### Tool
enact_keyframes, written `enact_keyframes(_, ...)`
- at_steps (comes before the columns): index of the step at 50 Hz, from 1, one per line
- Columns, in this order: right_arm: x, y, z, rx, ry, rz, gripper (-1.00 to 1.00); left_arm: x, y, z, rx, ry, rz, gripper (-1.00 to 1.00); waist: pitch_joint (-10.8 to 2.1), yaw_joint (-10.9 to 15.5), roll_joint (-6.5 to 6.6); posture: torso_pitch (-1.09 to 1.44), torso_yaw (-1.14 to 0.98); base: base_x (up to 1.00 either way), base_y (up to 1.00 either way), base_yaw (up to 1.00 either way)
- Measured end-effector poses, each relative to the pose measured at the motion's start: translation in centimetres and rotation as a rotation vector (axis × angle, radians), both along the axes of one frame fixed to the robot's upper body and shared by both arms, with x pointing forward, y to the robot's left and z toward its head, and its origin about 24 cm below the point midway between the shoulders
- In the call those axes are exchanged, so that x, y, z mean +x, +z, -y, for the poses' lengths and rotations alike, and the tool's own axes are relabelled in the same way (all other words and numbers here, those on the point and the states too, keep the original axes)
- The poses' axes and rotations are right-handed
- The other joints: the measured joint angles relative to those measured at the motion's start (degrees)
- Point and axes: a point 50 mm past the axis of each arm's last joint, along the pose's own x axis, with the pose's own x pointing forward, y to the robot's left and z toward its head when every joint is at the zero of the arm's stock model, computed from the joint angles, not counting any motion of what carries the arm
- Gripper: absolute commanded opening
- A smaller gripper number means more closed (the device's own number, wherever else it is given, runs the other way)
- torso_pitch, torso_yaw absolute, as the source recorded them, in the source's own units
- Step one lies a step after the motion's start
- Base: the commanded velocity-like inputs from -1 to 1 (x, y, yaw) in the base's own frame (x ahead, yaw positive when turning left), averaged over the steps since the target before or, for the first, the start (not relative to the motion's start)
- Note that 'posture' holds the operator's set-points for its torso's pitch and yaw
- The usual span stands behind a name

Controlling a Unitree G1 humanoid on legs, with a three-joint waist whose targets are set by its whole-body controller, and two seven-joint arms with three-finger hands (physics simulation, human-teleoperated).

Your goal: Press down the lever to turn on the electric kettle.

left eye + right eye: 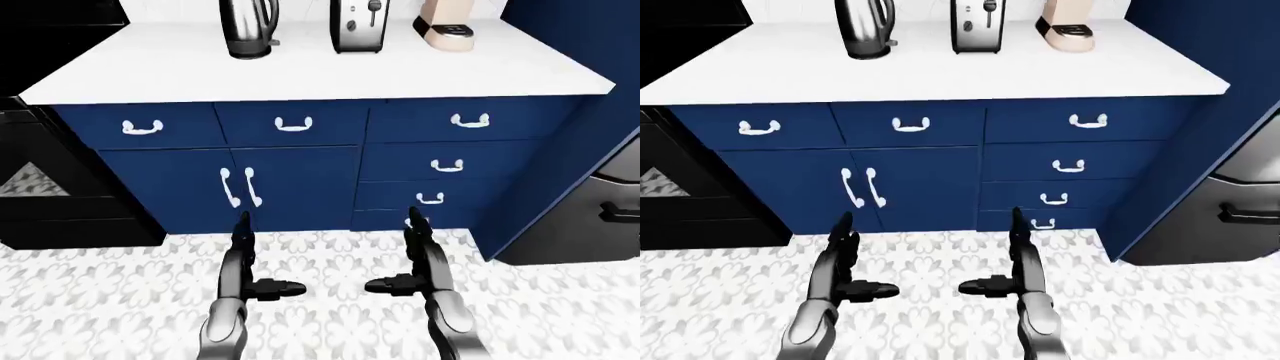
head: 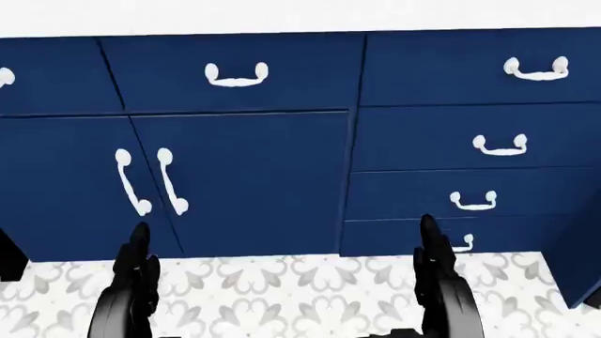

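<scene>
The electric kettle [image 1: 247, 28], dark steel with a black base, stands at the top of the left-eye view on the white counter [image 1: 300, 71]; its top is cut off by the frame edge and its lever does not show. My left hand [image 1: 250, 262] and right hand [image 1: 412, 259] are both open and empty, held low over the patterned floor, fingers pointing toward the blue cabinets, far below the kettle.
A steel toaster [image 1: 358, 26] and a beige coffee machine [image 1: 448, 26] stand right of the kettle. Blue drawers and doors [image 1: 300, 180] with white handles face me. A black oven [image 1: 40, 180] is at the left, a dark appliance [image 1: 600, 210] at the right.
</scene>
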Motion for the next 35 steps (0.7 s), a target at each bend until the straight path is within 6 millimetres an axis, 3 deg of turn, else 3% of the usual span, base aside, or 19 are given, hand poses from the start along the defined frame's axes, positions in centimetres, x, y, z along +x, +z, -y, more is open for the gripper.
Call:
enact_keyframes(1, -0.2, 0.6, 0.1, 0.014, 0.007, 0.022, 1.0, 0.2, 0.4, 0.0, 0.0, -0.002, 0.02, 1.0, -0.56, 0.06, -0.17, 0.0, 0.0, 0.0, 0.0, 0.0)
enact_keyframes(3, 0.0, 2.9, -0.2, 0.031, 0.04, 0.128, 1.0, 0.8, 1.9, -0.2, 0.006, 0.004, 0.1, 1.0, -3.38, 0.13, -0.2, 0.0, 0.0, 0.0, 0.0, 0.0)
enact_keyframes(5, 0.3, 3.6, -0.6, 0.038, 0.058, 0.17, 1.0, 1.0, 2.1, -0.2, 0.006, 0.006, 0.12, 1.0, -2.37, 0.21, -0.57, 0.0, 0.0, 0.0, 0.0, 0.0)
enact_keyframes(7, 0.2, 3.2, -0.6, 0.031, 0.059, 0.155, 1.0, 0.7, 1.5, -0.1, 0.004, 0.003, 0.093, 1.0, -3.17, 0.29, -0.55, 0.0, 0.0, 0.0, 0.0, 0.0)
enact_keyframes(12, -0.3, 2.9, -0.3, 0.002, 0.048, 0.131, 1.0, 0.4, 1.1, -0.2, 0.014, 0.005, 0.066, 1.0, -3.11, 0.34, -0.31, 0.0, 0.0, 0.0, 0.0, 0.0)
enact_keyframes(23, -0.5, 5.5, 0.0, -0.041, 0.02, 0.229, 1.0, 0.1, 5.4, 0.1, 0.026, -0.007, 0.193, 1.0, -4.25, 0.43, -0.18, 0.0, 0.0, 0.0, 0.0, 0.0)
enact_keyframes(35, -0.4, 8.5, 0.4, -0.063, 0.002, 0.341, 1.0, 0.1, 6.8, -0.2, 0.062, -0.002, 0.202, 1.0, -3.87, 0.34, -0.18, 0.0, 0.0, 0.0, 0.0, 0.0)
